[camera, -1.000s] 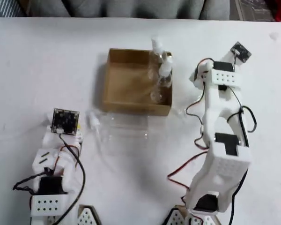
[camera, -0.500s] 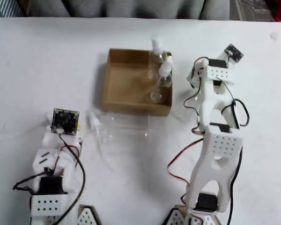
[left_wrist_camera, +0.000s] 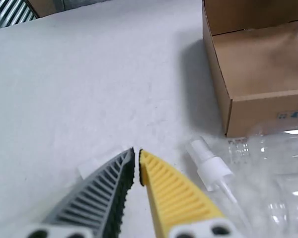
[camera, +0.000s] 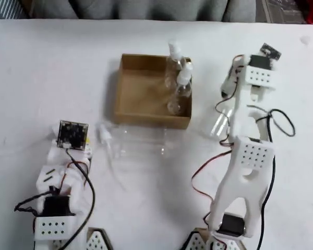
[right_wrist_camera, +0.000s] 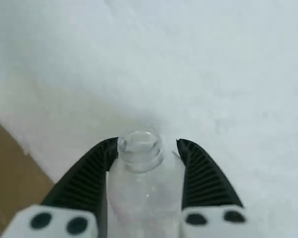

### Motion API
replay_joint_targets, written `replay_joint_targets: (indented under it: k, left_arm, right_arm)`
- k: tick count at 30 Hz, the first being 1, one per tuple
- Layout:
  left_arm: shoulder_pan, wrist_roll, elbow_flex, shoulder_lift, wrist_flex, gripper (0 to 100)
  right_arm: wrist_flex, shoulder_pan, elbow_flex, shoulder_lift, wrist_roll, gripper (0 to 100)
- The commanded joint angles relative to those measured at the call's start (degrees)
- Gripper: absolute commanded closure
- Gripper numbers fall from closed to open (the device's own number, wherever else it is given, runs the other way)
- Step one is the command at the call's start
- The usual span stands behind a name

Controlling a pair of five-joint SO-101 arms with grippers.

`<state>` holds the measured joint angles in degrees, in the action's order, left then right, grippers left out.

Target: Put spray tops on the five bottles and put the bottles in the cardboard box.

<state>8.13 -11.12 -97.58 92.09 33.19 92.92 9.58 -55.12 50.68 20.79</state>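
Right gripper (right_wrist_camera: 146, 146) on a clear bottle (right_wrist_camera: 141, 193)
We saw its black fingers (right_wrist_camera: 201, 173) pressed against both sides of the bottle — the neck open — over the white table (right_wrist_camera: 213, 59), with a corner of the cardboard box (right_wrist_camera: 2, 193) just beside.

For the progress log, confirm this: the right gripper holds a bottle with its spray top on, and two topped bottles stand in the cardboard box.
Not quite: the bottle in the right gripper has a bare, open neck with no spray top, as the right wrist view shows. Two topped bottles do stand in the cardboard box.
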Motion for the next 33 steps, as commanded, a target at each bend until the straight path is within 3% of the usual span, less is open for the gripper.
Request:
replay_joint_targets:
  k: [1,5,12,22,33]
  left_arm:
    - [0.13,-0.44,0.18,0.4,-0.26,98]
    - [0.13,-0.44,0.18,0.4,-0.26,98]
    - [0.13,-0.44,0.18,0.4,-0.26,98]
    - [0.22,-0.44,0.26,0.4,-0.18,98]
    - [0.13,-0.44,0.26,0.48,0.7,98]
  right_arm:
    - [5.49,1.01,-6.51,-2.15,-15.12,98.4]
    - [5.93,2.33,-4.66,-3.82,-26.46,98.4]
    - [5.85,6.2,8.79,-12.97,-27.52,98.4]
    - [5.76,7.52,23.47,-28.62,-40.88,98.4]
    - [5.58,4.97,48.7,-50.24,-42.2,98.4]
